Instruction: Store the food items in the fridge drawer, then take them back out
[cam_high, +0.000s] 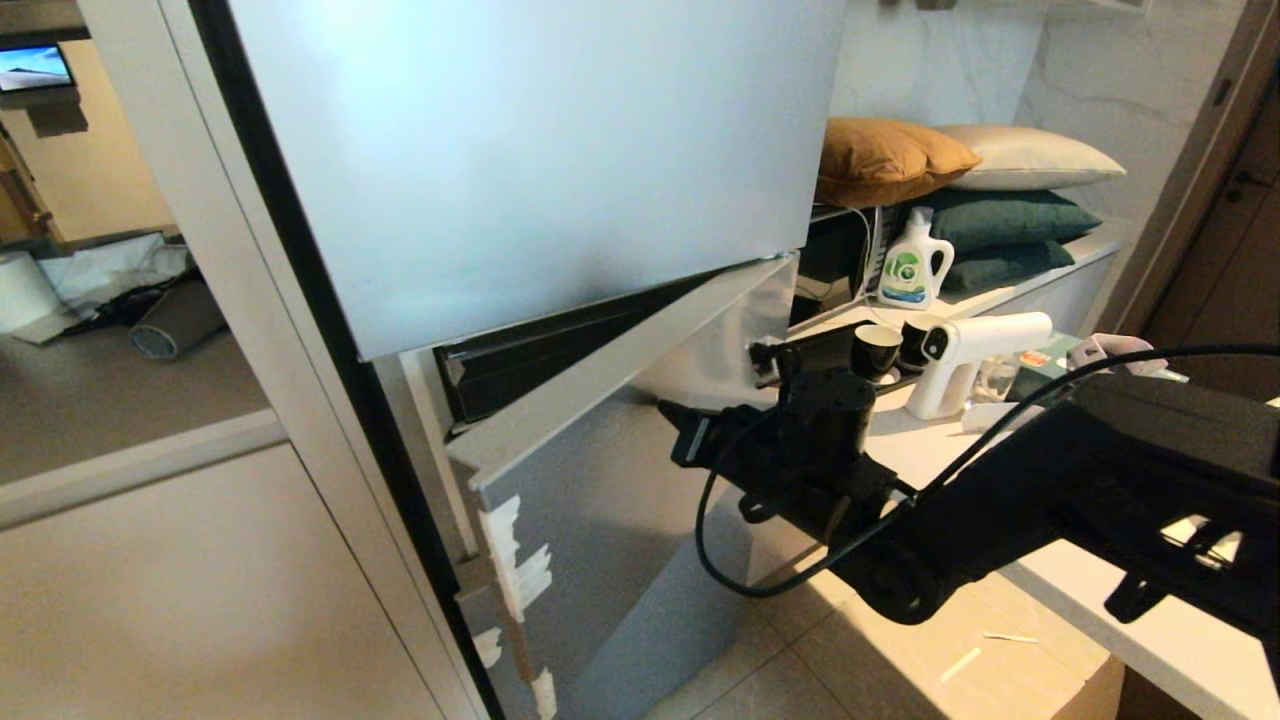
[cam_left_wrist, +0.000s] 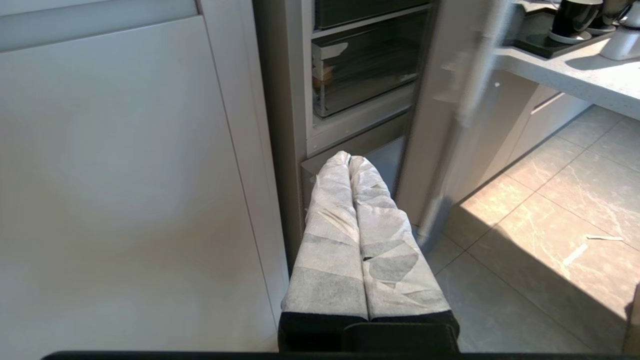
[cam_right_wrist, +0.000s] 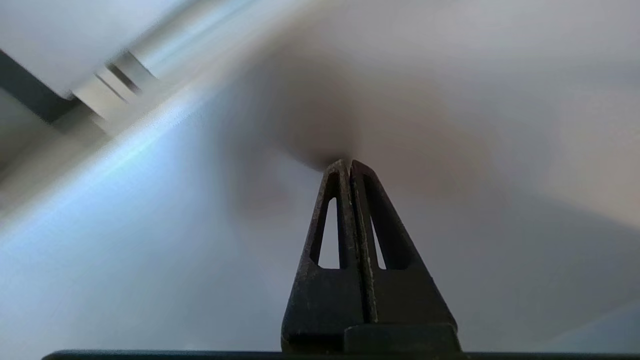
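The fridge's middle door (cam_high: 610, 480) stands ajar, and its top edge angles out from the silver-blue body (cam_high: 520, 160). My right gripper (cam_high: 668, 412) is shut and empty, with its black tips (cam_right_wrist: 348, 163) against the door's grey outer face. Inside the fridge a see-through fridge drawer (cam_left_wrist: 365, 75) sits pushed in behind the swung door (cam_left_wrist: 452, 125). My left gripper (cam_left_wrist: 348, 157), wrapped in white tape, is shut on nothing. It hangs low in front of the fridge's bottom panel. The food items are out of view.
A beige cabinet (cam_high: 200, 580) stands on the fridge's left. To the right runs a white counter (cam_high: 1080, 590) with black cups (cam_high: 878, 350), a white spray gun (cam_high: 965, 360), a detergent bottle (cam_high: 912, 265) and stacked pillows (cam_high: 900, 155). Tiled floor (cam_left_wrist: 545, 220) lies below.
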